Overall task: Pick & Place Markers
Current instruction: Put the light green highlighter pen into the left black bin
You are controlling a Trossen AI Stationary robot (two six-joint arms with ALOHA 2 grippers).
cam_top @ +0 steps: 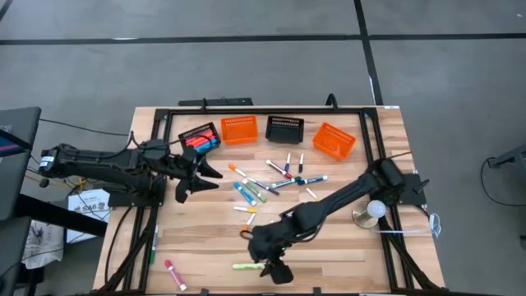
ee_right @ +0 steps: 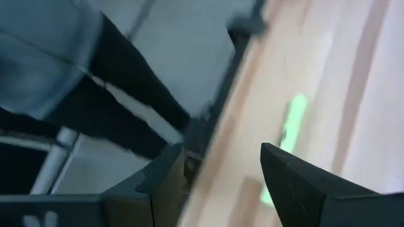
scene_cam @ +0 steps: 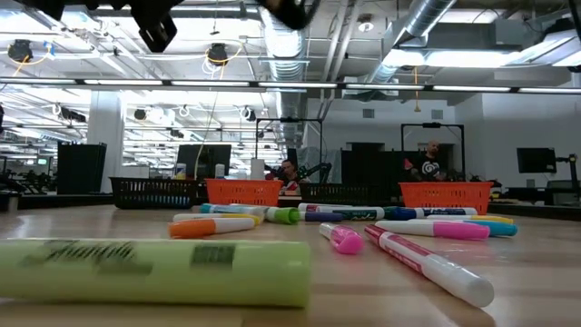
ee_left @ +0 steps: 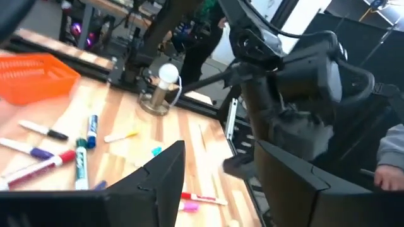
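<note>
Right claw [cam_top: 274, 270] beside one green marker [cam_top: 246, 266]

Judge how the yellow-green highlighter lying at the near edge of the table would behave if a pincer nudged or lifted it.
The highlighter lies flat on the bare wooden table and looks round-barrelled, so a sideways nudge would probably roll it. It looks rigid and small, likely light and stiff when lifted. Its smooth plastic barrel might slip in the open right pincer beside it.

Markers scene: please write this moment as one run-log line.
left gripper: open, beside black basket | right gripper: open, over green marker
</note>
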